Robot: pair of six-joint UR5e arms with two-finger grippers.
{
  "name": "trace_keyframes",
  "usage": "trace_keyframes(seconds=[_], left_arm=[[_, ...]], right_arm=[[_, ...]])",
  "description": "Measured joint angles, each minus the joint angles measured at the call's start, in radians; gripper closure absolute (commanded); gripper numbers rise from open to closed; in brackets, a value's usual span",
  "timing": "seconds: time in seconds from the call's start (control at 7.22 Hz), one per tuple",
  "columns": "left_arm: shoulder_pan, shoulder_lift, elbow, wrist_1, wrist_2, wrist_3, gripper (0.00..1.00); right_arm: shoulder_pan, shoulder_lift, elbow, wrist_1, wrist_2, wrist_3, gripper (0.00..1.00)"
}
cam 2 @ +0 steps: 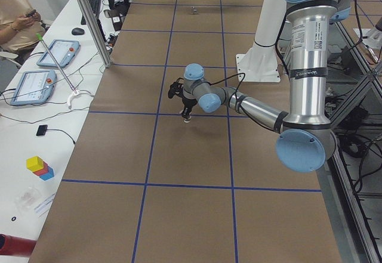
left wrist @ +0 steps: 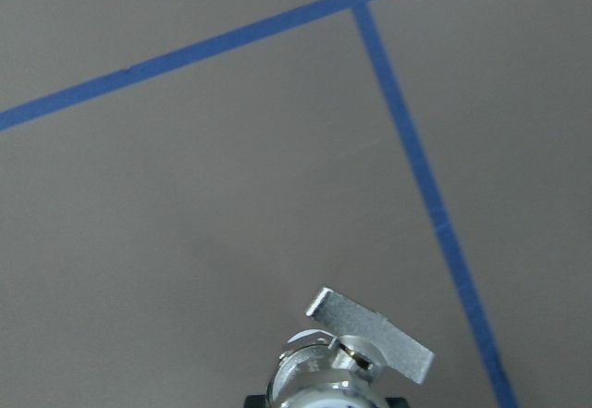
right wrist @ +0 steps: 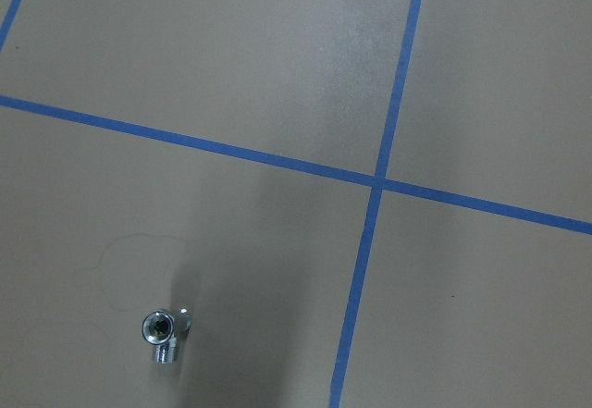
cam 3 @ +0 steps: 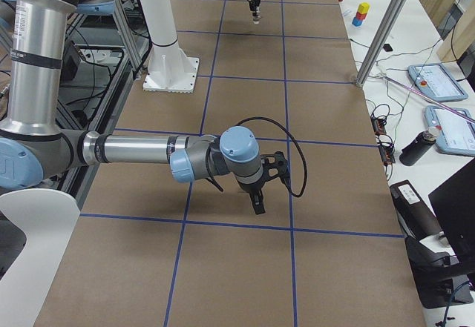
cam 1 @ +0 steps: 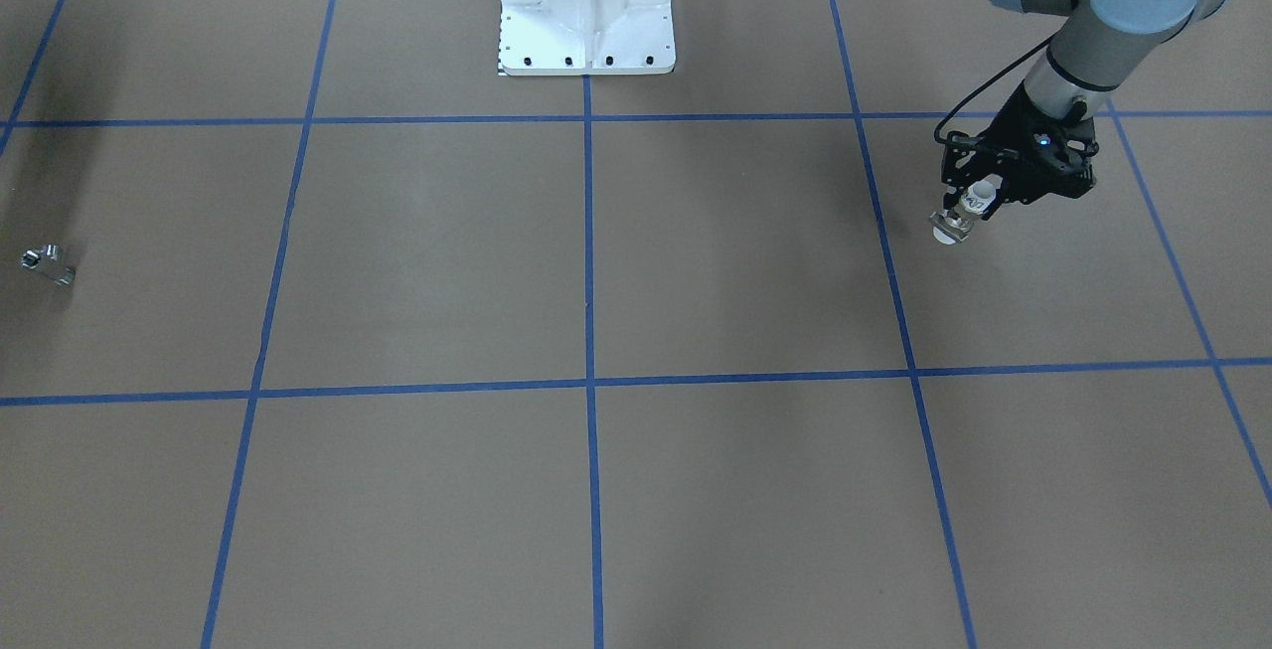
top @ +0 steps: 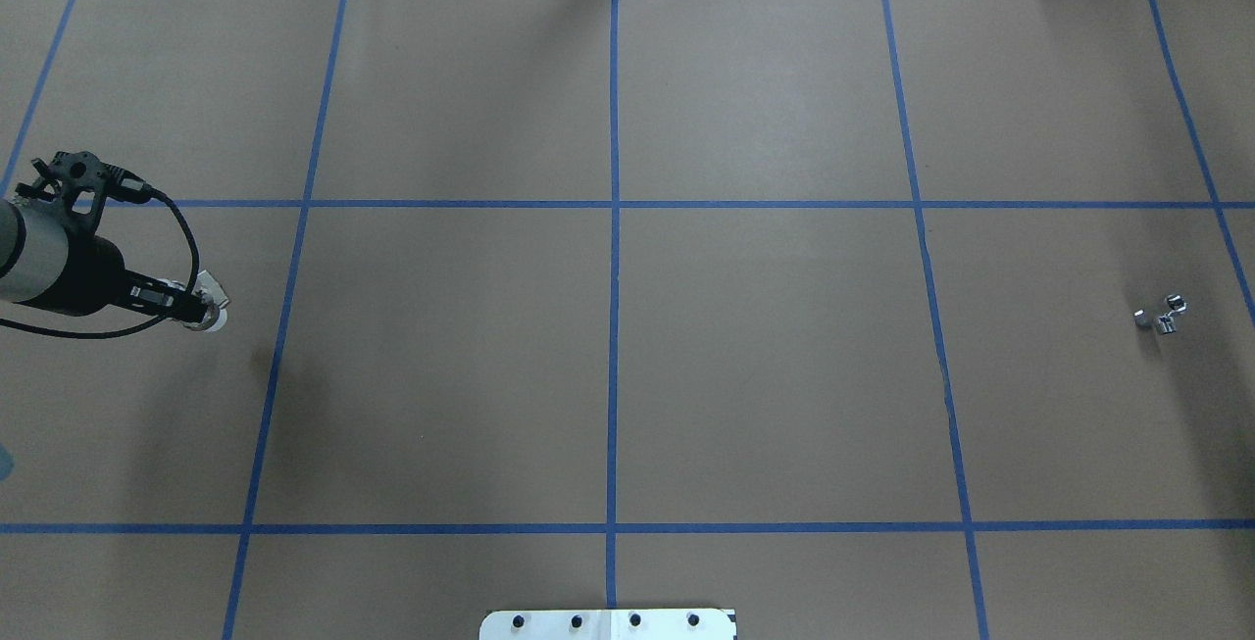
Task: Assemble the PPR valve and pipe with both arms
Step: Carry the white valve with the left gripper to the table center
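My left gripper is shut on a chrome valve with white ends and a flat metal lever, held just above the brown table at the robot's left side. The valve's lever also shows in the left wrist view, and the gripper and valve show in the overhead view. A small chrome fitting with a threaded end lies alone on the table at the robot's right side, and the right wrist view shows it below. My right gripper hangs over that area; I cannot tell if it is open.
The white bolted pedestal stands at the table's robot side. Blue tape lines divide the brown table. A side table with tablets, coloured blocks and a seated operator lies past the table's far edge.
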Motion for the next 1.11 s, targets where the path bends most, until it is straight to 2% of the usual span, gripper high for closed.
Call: trace_keyframes(seconds=[0.28, 0.69, 0.83, 1.11], left_arm=[[0.052, -0.143, -0.007, 0.107, 0.006, -0.178, 1.00], [0.207, -0.493, 0.008, 0.470, 0.083, -0.366, 1.00], [0.237, -0.578, 0.036, 0.540, 0.095, -0.413, 1.00], [0.263, -0.755, 0.197, 0.576, 0.119, -0.480, 1.00]], right_arm=[[0.000, -0.001, 0.000, 0.001, 0.000, -0.001, 0.00], [-0.001, -0.001, 0.000, 0.000, 0.000, 0.000, 0.00], [-0.001, -0.001, 0.000, 0.000, 0.000, 0.001, 0.00], [-0.002, -0.001, 0.000, 0.000, 0.000, 0.002, 0.00]])
